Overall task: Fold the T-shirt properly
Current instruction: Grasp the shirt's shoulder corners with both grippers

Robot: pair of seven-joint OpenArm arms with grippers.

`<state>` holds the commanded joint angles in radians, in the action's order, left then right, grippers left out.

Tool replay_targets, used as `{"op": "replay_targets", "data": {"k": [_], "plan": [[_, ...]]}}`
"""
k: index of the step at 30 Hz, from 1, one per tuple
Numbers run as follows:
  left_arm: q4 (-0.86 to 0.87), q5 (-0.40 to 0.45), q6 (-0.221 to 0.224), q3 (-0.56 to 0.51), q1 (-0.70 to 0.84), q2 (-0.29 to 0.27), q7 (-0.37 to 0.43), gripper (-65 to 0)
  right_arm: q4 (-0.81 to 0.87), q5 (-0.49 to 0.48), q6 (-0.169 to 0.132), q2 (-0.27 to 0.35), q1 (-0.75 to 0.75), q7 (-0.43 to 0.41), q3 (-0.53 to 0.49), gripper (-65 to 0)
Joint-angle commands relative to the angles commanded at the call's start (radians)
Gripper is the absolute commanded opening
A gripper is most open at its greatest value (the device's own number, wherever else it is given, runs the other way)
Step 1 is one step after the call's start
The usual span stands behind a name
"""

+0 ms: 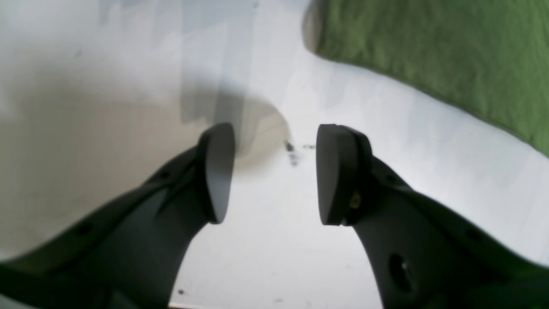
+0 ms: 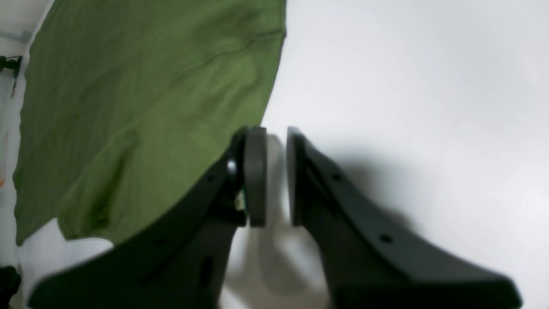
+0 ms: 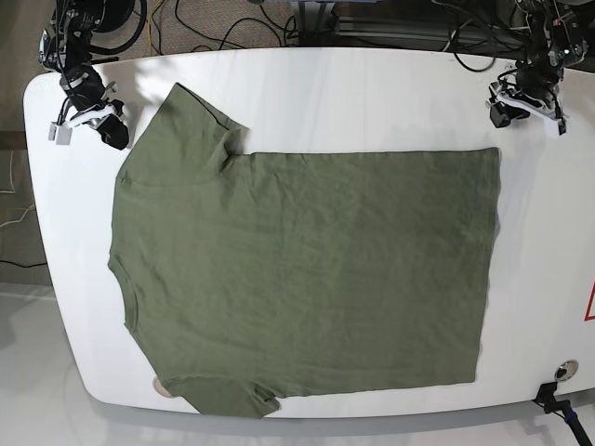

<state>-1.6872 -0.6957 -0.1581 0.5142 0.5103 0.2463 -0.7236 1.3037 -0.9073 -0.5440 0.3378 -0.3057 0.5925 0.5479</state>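
The olive-green T-shirt (image 3: 307, 269) lies spread flat on the white table (image 3: 372, 84), neck to the left and hem to the right. My left gripper (image 3: 499, 118) hovers just beyond the hem's far right corner. In the left wrist view it (image 1: 274, 171) stands open over bare table, and the T-shirt (image 1: 450, 56) fills the upper right. My right gripper (image 3: 118, 137) sits beside the far sleeve at the left. The right wrist view shows it (image 2: 274, 141) all but shut, with a narrow slit between the pads and nothing in it, next to the T-shirt (image 2: 141, 107) edge.
Cables (image 3: 232, 23) run along the floor behind the table's far edge. A black clamp (image 3: 558, 404) sits at the near right corner, and a red-marked label (image 3: 589, 302) at the right edge. Small dark smudges (image 1: 292, 153) mark the table ahead of the left gripper.
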Motion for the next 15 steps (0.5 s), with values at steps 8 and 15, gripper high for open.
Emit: {"op": "replay_targets", "data": {"k": [8, 15], "plan": [[0.008, 0.011, 0.003, 0.002, -0.083, 0.0, -0.013, -35.9, 0.054, 0.006, 0.008, 0.001, -0.005, 0.021, -0.052, -43.9], [0.035, 0.014, 0.003, 0.003, -0.148, 0.0, -0.022, -36.1, 0.064, 0.012, 0.01, -0.04, -0.003, 0.033, -0.052, -39.8]]}}
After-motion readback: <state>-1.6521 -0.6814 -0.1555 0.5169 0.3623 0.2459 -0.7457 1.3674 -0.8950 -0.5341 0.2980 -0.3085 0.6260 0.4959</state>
